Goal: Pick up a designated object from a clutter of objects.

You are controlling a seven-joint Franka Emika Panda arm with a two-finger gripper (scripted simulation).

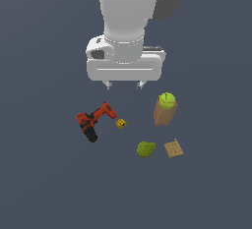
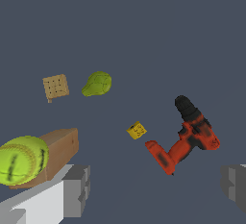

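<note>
The designated object, a bright yellow-green ball (image 1: 167,100) (image 2: 21,159), rests on top of a brown box (image 1: 164,114) (image 2: 56,149). The rest of the clutter of objects lies around it on the dark floor. A red-and-black drill (image 1: 93,120) (image 2: 187,136) lies toward the exterior view's left, with a tiny yellow cube (image 1: 121,123) (image 2: 137,130) between it and the box. My gripper (image 1: 124,84) (image 2: 154,189) hangs open above the floor, up and to the exterior view's left of the ball, touching nothing.
A duller olive-green pear-shaped fruit (image 1: 145,149) (image 2: 97,83) and a tan cracker-like tile (image 1: 173,148) (image 2: 55,86) lie side by side beyond the box. The white arm fills the upper middle of the exterior view.
</note>
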